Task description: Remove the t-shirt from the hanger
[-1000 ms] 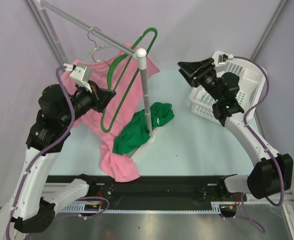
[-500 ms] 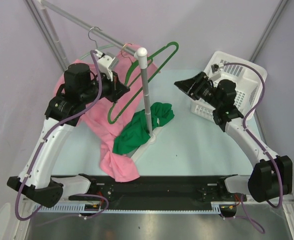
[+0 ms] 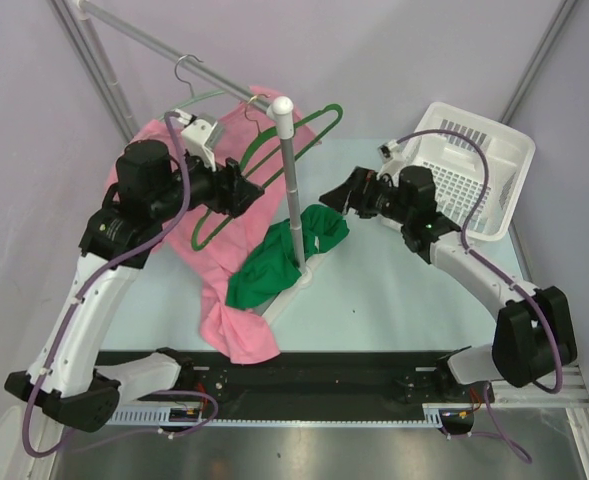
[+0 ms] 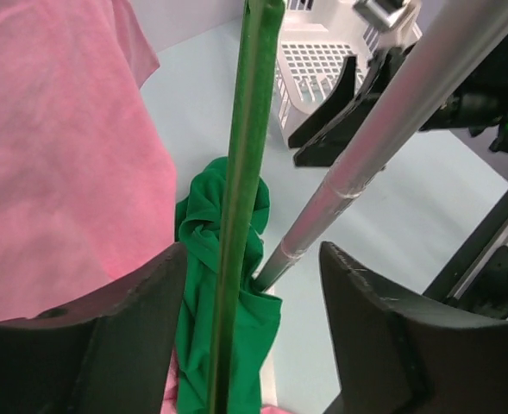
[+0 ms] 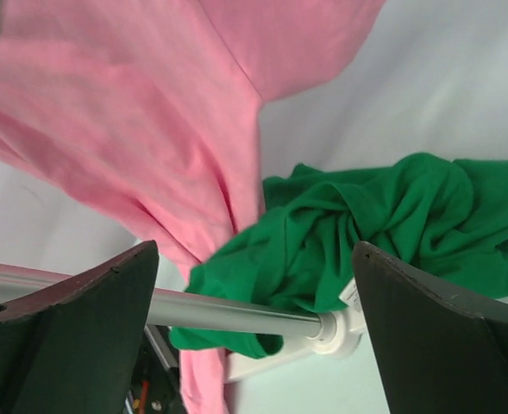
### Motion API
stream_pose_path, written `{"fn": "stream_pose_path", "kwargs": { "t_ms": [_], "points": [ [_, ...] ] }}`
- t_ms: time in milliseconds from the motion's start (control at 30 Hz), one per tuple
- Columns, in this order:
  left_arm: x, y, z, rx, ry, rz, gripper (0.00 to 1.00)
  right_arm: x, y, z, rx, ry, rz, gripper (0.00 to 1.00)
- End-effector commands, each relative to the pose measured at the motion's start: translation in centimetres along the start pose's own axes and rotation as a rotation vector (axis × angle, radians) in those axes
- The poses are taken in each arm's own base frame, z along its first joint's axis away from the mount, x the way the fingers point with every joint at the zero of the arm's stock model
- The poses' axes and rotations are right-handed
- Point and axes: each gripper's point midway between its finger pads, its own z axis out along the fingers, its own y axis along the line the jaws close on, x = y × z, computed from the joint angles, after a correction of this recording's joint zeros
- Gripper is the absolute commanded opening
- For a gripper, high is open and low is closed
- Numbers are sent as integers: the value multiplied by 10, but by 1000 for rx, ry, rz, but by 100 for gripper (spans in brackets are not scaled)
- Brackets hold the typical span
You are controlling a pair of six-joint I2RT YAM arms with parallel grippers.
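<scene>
rack pole (image 3: 292, 190) mid-table | green hanger (image 4: 245, 172) just beside it | basket (image 3: 479, 190) at right

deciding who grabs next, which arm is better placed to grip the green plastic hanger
Left. The green plastic hanger runs between the open fingers of the left gripper; the right gripper, also open, sits beyond the metal pole.

Crumpled t-shirt (image 3: 274, 265) at pole (image 3: 293, 190) foot, basket (image 3: 519, 150) right.
</scene>
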Motion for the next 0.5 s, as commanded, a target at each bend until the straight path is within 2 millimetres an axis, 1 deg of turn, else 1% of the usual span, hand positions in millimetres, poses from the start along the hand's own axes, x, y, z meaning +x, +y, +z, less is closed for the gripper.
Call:
{"fn": "stream_pose_path", "kwargs": {
  "t_ms": [0, 33, 67, 100, 133, 167, 200, 233, 267, 300, 333, 367, 400, 433, 467],
  "points": [
    [-10, 2, -28, -97, -70, -100, 87, 23, -14, 17, 43, 52, -87, 100],
    [-8, 2, -32, -109, -69, -115, 96, 29, -17, 21, 46, 66, -90, 100],
    [-10, -1, -44, -118, -91, -120, 100, 41, -25, 27, 60, 94, -83, 100],
    [-10, 2, -51, -152, -106, -148, 100, 53, -26, 31, 64, 118, -88, 99],
    [-7, 3, -56, -169, -114, -160, 100, 61, -28, 35, 67, 133, -97, 100],
    [-11, 0, -72, -178, -156, -165, 100, 75, -35, 40, 76, 165, -97, 100],
    [-11, -2, -80, -183, -180, -187, 100, 87, -33, 45, 72, 188, -107, 100],
    [-6, -1, -83, -196, -186, -202, 100, 94, -35, 49, 76, 205, -109, 100],
    [-7, -3, -88, -195, -212, -208, 100, 101, -35, 52, 77, 220, -112, 100],
    [-10, -9, -105, -190, -263, -220, 100, 114, -42, 57, 90, 248, -105, 100],
    [-2, -4, -107, -216, -265, -236, 100, 118, -45, 60, 92, 252, -96, 100],
    [-1, -6, -114, -218, -287, -243, 100, 122, -48, 64, 95, 261, -84, 100],
    [0, -9, -126, -217, -320, -254, 100, 130, -54, 68, 102, 281, -71, 100],
    [8, -8, -127, -223, -318, -265, 100, 132, -54, 73, 98, 285, -69, 100],
    [11, -7, -129, -231, -325, -276, 100, 134, -55, 77, 98, 294, -66, 100]
  ]
}}
